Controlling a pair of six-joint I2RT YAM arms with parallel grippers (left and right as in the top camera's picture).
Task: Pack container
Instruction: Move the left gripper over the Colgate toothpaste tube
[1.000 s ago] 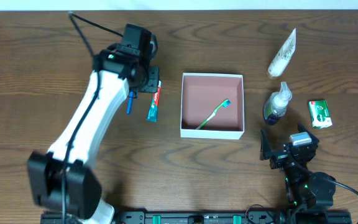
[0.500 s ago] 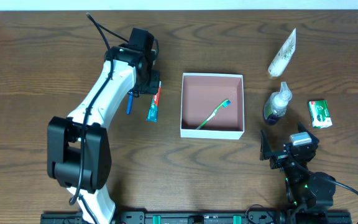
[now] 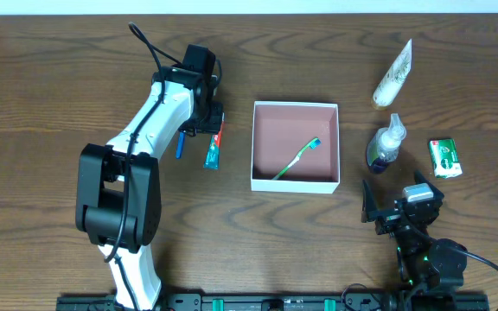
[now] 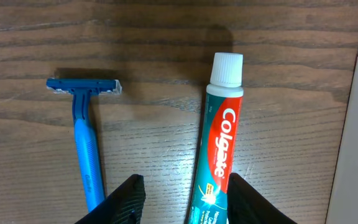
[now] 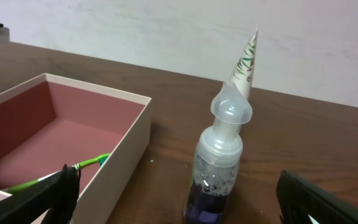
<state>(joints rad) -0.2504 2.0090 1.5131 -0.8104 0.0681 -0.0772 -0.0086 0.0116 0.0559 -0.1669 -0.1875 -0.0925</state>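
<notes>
- Square white cardboard container point(image 3: 295, 183) with a pink inside sits mid-frame, same spot as before, with a green toothbrush point(image 3: 296, 158) inside.
- The left arm's dark lower part has moved up and right.
- The left gripper point(image 4: 186, 198) has its fingers half apart, either side of a red and green toothpaste tube point(image 4: 219, 143), not squeezing it.
- The right gripper point(image 3: 396, 207), lower right, is spread wide and holds nothing.

The tabletop point(image 3: 41, 104) is recorded as dark wood with open grain and a low sheen. The container point(image 3: 275, 130) is noted as matt card, white outside and pinkish within. The toothpaste tube point(image 4: 219, 149) is found to be glossy printed plastic and the razor point(image 4: 86, 137) smooth blue plastic. The bottle point(image 5: 219, 162), just right of the container, is judged clear glossy plastic.
</notes>
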